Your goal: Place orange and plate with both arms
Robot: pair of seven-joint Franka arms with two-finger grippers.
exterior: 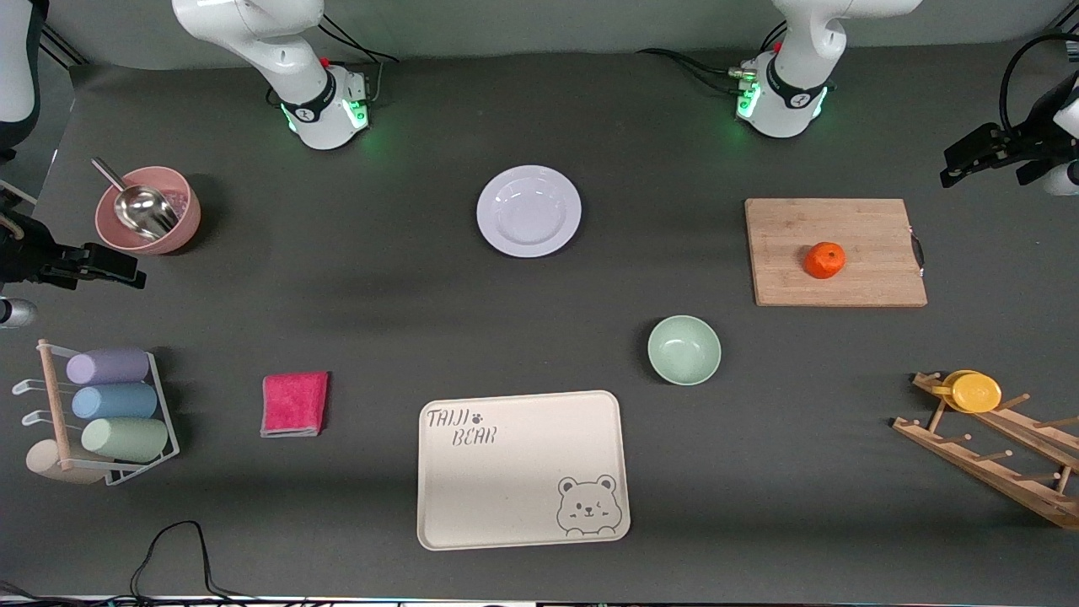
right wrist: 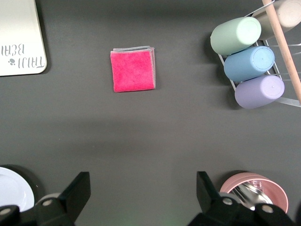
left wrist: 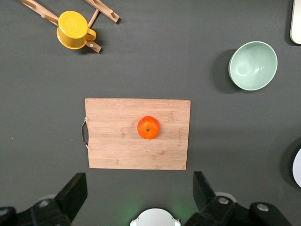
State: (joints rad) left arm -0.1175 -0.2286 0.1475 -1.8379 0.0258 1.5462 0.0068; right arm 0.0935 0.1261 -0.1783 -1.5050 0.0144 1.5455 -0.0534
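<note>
The orange sits on a wooden cutting board toward the left arm's end of the table. It shows in the left wrist view too. The white plate lies on the mat between the two arm bases, and its edge shows in the right wrist view. My left gripper is open and empty, held high, with the board and orange below it. My right gripper is open and empty, high over the right arm's end of the table.
A mint-green bowl and a cream bear-print tray lie nearer the front camera. A pink cloth, a pink bowl with a metal scoop and a cup rack are at the right arm's end. A wooden rack holds a yellow cup.
</note>
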